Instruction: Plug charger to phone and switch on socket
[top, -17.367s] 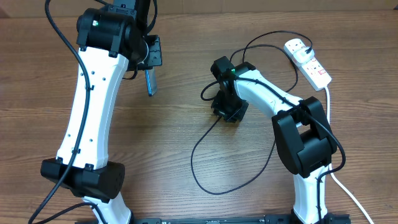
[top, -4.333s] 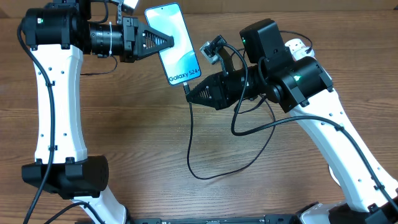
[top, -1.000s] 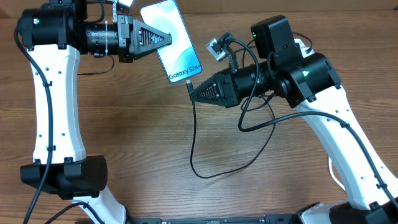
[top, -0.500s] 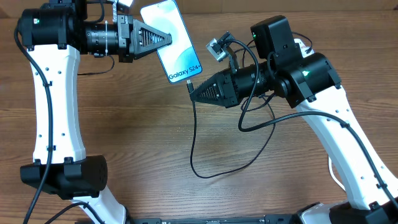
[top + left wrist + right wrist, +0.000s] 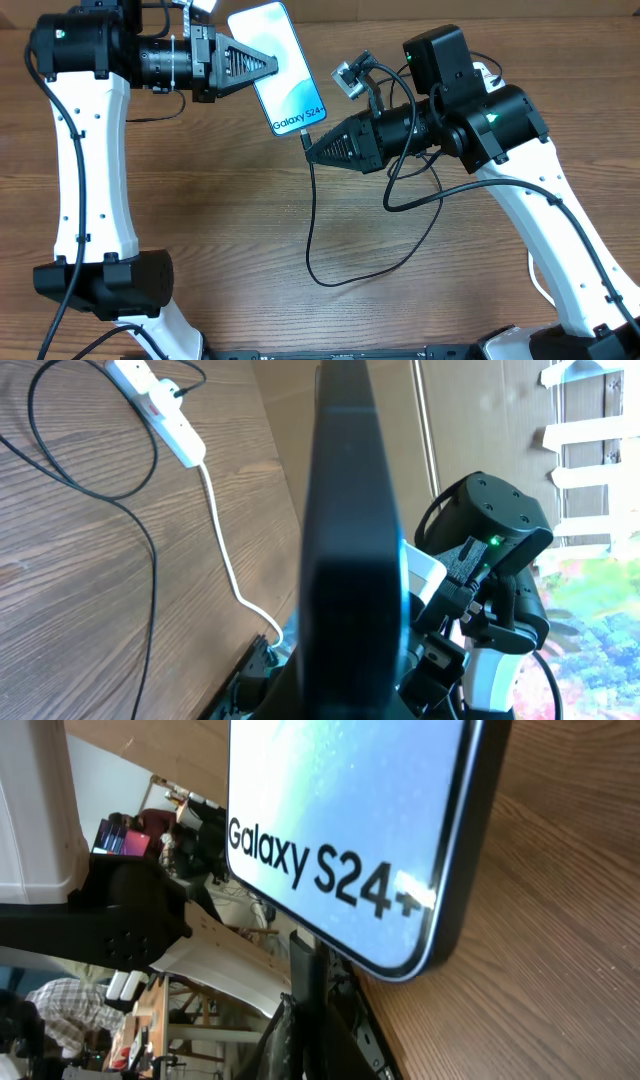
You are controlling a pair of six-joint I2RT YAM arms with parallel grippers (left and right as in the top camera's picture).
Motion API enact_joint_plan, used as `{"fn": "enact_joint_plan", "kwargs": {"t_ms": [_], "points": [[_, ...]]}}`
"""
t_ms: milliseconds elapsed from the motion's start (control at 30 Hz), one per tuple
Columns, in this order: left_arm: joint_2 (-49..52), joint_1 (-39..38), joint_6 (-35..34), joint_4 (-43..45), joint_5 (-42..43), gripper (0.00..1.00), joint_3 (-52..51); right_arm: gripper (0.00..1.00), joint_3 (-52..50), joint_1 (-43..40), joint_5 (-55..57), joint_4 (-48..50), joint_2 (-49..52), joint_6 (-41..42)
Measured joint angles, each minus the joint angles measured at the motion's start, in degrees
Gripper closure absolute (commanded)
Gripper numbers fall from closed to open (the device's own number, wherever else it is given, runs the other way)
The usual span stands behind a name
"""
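My left gripper (image 5: 268,64) is shut on the phone (image 5: 285,70) and holds it above the table, cyan screen up, with the "Galaxy S24+" edge toward the right arm. In the left wrist view the phone (image 5: 350,510) shows edge-on and dark. My right gripper (image 5: 307,149) is shut on the charger connector tip (image 5: 304,982), just under the phone's short edge (image 5: 340,820). I cannot tell whether the tip is in the port. The black charger cable (image 5: 312,235) hangs down and loops over the table. The socket (image 5: 160,410) lies at the far right, mostly hidden overhead by the right arm.
The socket's thick white lead (image 5: 225,550) runs to the table's front edge, at the right. More black cable (image 5: 100,480) loops near the socket. Both arm bases stand at the front edge, left (image 5: 100,285) and right (image 5: 580,300).
The phone and left gripper have risen higher above the table. The right gripper and connector have come up from the table, and the gripper has shut.
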Motion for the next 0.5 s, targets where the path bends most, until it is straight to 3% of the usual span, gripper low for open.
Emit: {"fn": "enact_joint_plan", "kwargs": {"t_ms": [500], "points": [[0.0,0.0,1.2,0.0,0.0,0.96,0.0,0.96,0.0,0.0,0.0,0.1,0.0,0.0]]}}
